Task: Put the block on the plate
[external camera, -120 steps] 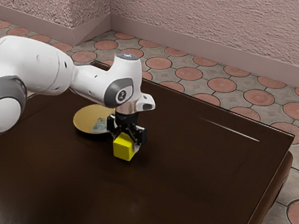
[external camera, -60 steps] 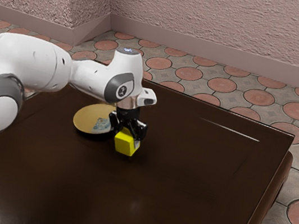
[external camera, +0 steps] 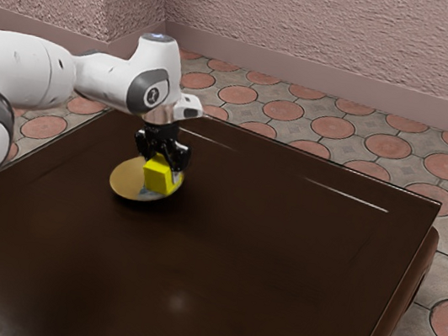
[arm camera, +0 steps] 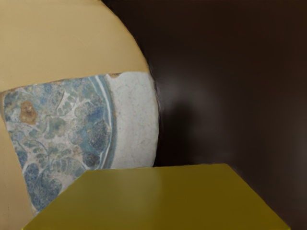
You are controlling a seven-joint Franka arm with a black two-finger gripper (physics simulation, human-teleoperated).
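A black gripper [external camera: 162, 163] clasps a yellow block [external camera: 157, 176] above the patterned plate's rim [external camera: 126, 180]. Good placement likely calls for easing the block toward the plate's middle, lowering it level and letting go only once it rests there. Half a second earlier, the block hung beside the plate; now it overlaps it.

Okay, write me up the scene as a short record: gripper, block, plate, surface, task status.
gripper: black two-finger gripper, closed on the block
block: yellow block, held up at the plate's rim; contact with the plate cannot be told
plate: round tan plate with a blue-and-white patterned patch
surface: dark brown table, plate resting on it
task status: block not released yet
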